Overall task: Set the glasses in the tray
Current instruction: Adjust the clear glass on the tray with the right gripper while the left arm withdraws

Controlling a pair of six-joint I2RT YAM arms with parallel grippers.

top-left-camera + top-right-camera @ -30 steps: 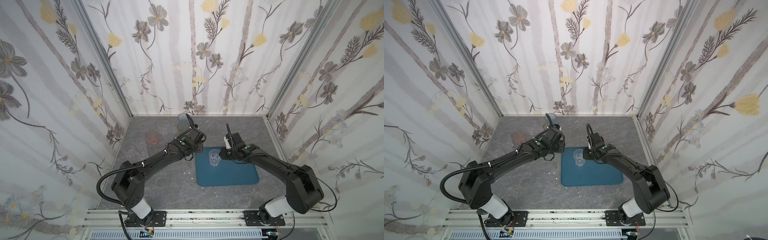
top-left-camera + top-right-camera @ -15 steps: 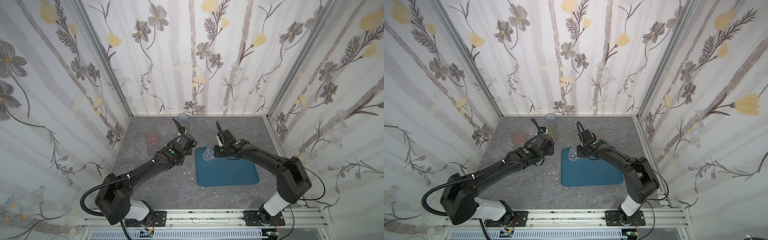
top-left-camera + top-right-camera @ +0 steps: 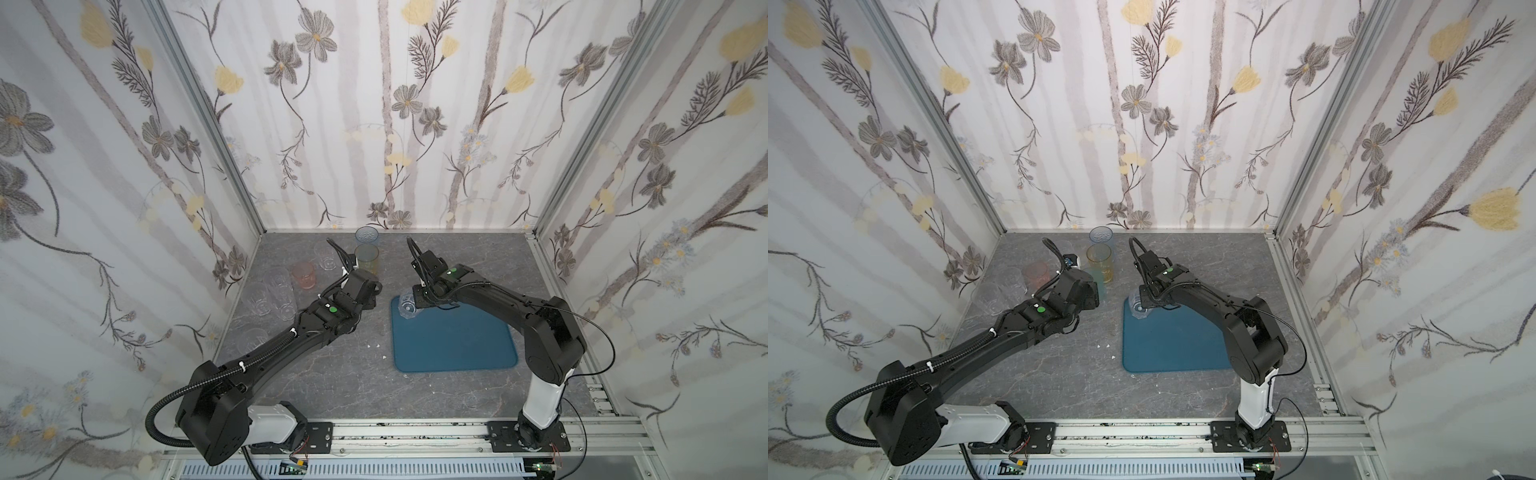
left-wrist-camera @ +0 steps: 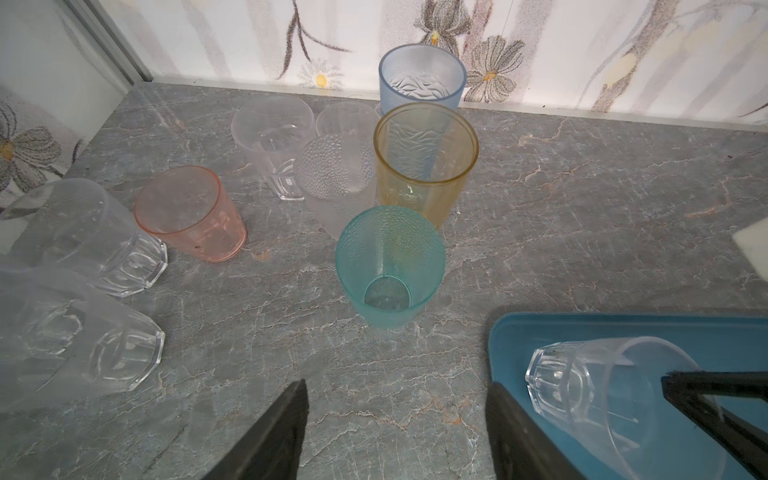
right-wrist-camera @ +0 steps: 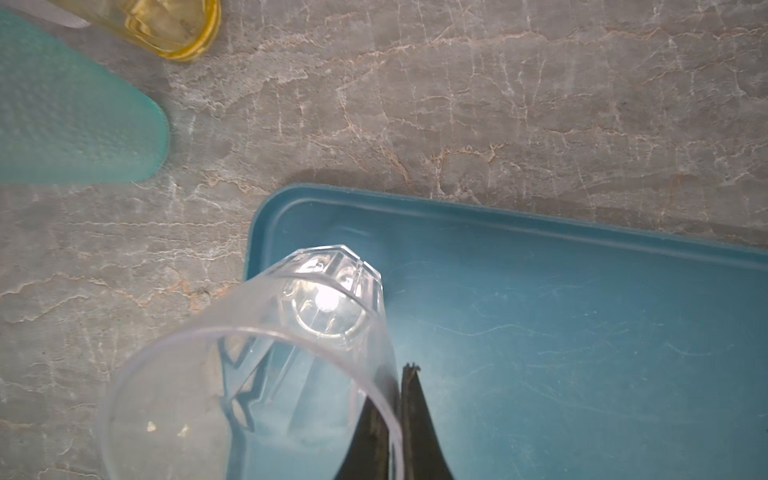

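A clear faceted glass (image 5: 291, 332) hangs tilted over the far left corner of the blue tray (image 5: 540, 311), base toward the corner. My right gripper (image 5: 395, 386) is shut on its rim, one finger inside and one outside. Both top views show this glass (image 3: 407, 305) (image 3: 1138, 307) on the tray (image 3: 457, 340). My left gripper (image 4: 397, 386) stands open over bare table, nothing between its fingers. It faces a teal glass (image 4: 388, 266), with amber (image 4: 424, 166), blue (image 4: 422, 79) and pink (image 4: 191, 216) glasses behind.
Several clear glasses stand at the table's left side (image 3: 270, 295) near the wall, two of them close to my left gripper (image 4: 83, 237). A dotted frosted glass (image 4: 336, 183) stands beside the amber one. Small white specks (image 3: 374, 345) lie left of the tray.
My right gripper shut on the clear glass's rim, tipped it and drew it toward the tray's far left corner. My left gripper drew back leftward and opened wider.
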